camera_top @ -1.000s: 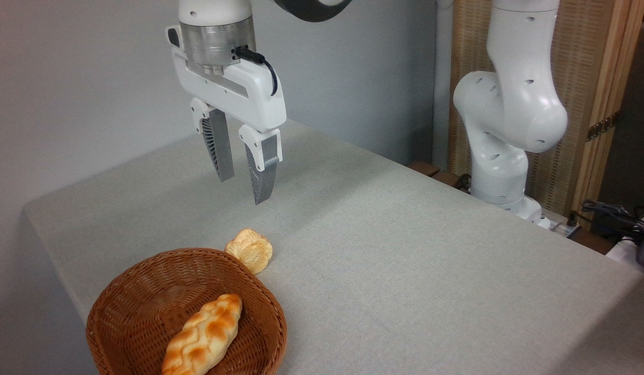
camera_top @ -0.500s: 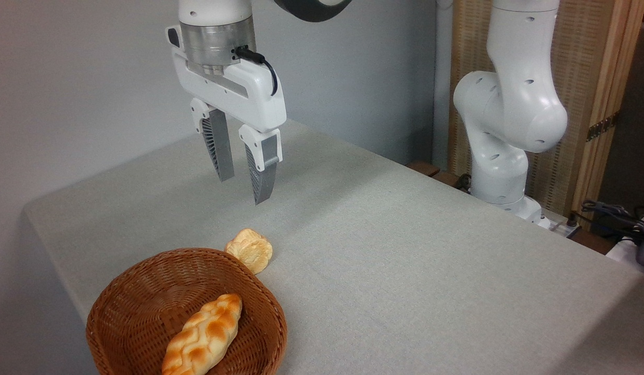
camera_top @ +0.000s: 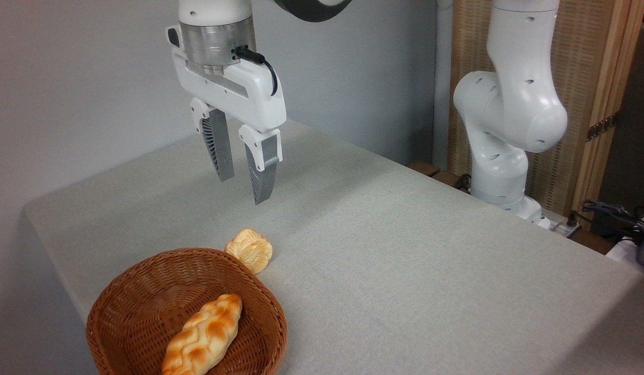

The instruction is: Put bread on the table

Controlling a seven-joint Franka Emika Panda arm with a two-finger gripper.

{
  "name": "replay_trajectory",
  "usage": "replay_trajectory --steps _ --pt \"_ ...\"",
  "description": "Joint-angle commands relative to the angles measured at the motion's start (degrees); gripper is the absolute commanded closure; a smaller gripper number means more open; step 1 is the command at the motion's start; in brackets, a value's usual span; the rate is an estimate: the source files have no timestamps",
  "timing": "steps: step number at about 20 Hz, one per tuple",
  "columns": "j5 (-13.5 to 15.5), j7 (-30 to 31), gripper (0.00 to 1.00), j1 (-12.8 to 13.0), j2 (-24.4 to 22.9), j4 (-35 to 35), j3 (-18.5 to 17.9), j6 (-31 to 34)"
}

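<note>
Jaws: fully open, nothing between them; gripper (camera_top: 243,190) hangs in the air, tips pointing down, clear of every item.

Bread (camera_top: 203,336): braided loaf, lying inside the basket (camera_top: 118,307), below the jaws and nearer the camera, well apart from them. Task not begun.

Bun (camera_top: 250,250): small, pale, round; on the table (camera_top: 405,260) just beside the basket's far rim, almost under the jaws. Contact with the rim cannot be told.

Risks, judged:
- Bun sits nearer the tips than the loaf; a straight descent would land on the wrong item.
- Basket wall rises around the loaf; a finger coming in low could catch the rim and drag or tip the basket.
- Loaf is glossy with tapered ends; a grip near an end could slip. Across the middle looks safer.
- Basket stands close to the near left table edge; a push that way could send it off.

Open room: broad bare cloth to the right of the jaws and beyond them, suitable for setting down.
</note>
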State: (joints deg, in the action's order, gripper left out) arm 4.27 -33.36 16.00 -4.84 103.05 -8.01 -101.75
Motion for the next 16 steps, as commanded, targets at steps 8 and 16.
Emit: replay_trajectory --steps 8,16 --pt "0.56 -0.91 0.00 0.08 -0.44 -0.57 -1.21 -0.89" --pt "0.65 -0.30 0.00 0.08 1.93 1.98 -3.85 -11.70"
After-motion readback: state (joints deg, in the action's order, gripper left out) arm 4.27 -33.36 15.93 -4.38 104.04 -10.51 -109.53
